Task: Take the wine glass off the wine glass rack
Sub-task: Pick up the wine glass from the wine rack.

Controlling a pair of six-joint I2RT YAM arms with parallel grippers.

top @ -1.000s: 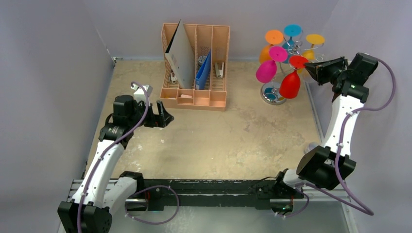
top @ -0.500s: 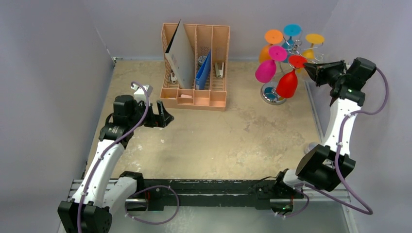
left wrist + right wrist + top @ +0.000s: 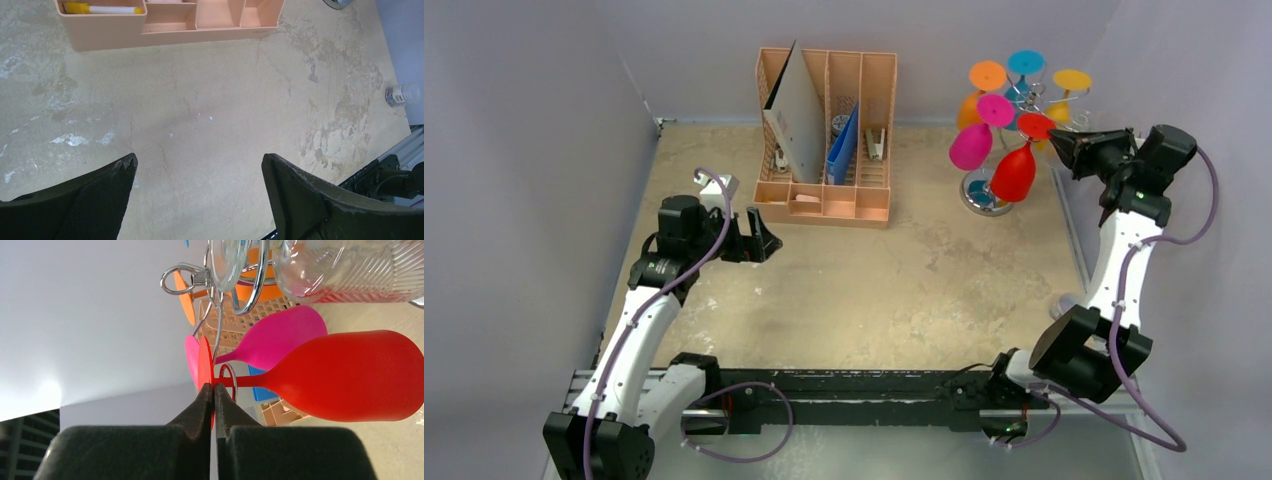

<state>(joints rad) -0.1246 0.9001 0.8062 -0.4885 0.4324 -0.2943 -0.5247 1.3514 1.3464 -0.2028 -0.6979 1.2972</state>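
Note:
A red wine glass [image 3: 1014, 172] hangs upside down from the silver wire wine glass rack [image 3: 977, 195] at the back right. My right gripper [image 3: 1056, 140] is shut on the edge of its flat red foot. In the right wrist view the fingertips of that gripper [image 3: 214, 387] pinch the thin red disc, and the stem and bowl of the red wine glass [image 3: 350, 375] reach out to the right through a wire loop of the rack [image 3: 250, 285]. My left gripper [image 3: 764, 240] hovers open over bare table [image 3: 200, 100], far left of the rack, with nothing between the fingers.
More glasses hang on the rack: magenta [image 3: 971, 147], orange [image 3: 989, 76], blue [image 3: 1026, 63], yellow [image 3: 1072, 81]. A clear ribbed glass [image 3: 340, 265] sits close above the red one. A peach desk organiser [image 3: 824, 130] stands at the back centre. The right wall is close behind my right arm.
The right arm has shifted slightly, and the red glass's bowl has swung a little to the left with it. The left arm has not moved.

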